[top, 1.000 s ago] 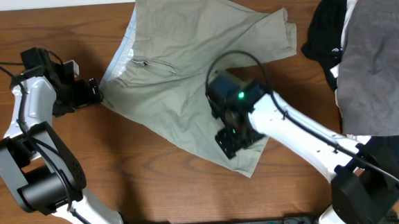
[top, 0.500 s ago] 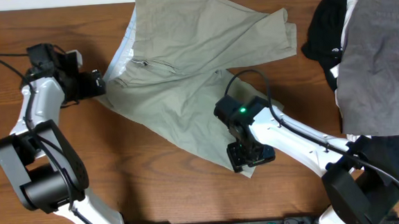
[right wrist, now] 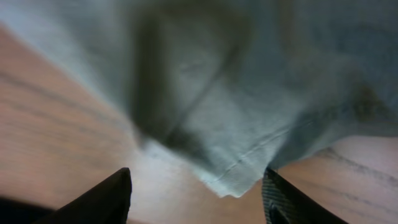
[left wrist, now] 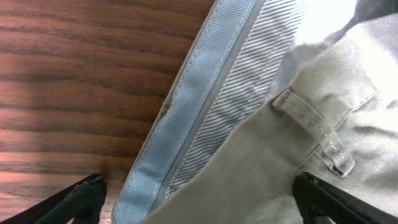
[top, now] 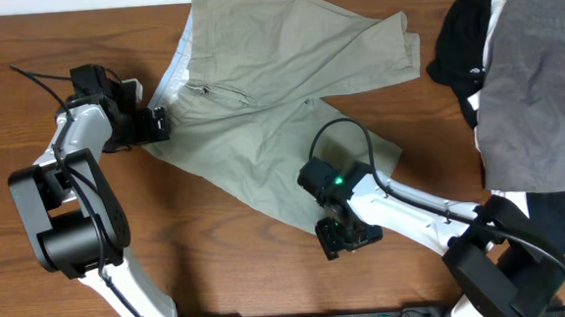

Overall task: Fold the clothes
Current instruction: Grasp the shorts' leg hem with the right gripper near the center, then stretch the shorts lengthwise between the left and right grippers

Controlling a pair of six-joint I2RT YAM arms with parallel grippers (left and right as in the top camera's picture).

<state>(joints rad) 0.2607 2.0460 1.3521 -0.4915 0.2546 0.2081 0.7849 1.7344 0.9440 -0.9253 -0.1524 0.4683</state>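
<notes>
Khaki shorts lie spread and rumpled on the desk, with a gripper at each end.

The left gripper sits at the waistband on the shorts' left edge. In the left wrist view its jaws are spread wide, with the striped lining between them and a belt loop just beyond; it grasps nothing. The right gripper is at the lower hem corner and hides it from above. The right wrist view is blurred, but its fingers are parted, with the hem corner just ahead of them. The right arm's black cable loops over the cloth. Close by, at the desk's right edge, is a heap: a grey garment over a black one, with some white between them.
</notes>
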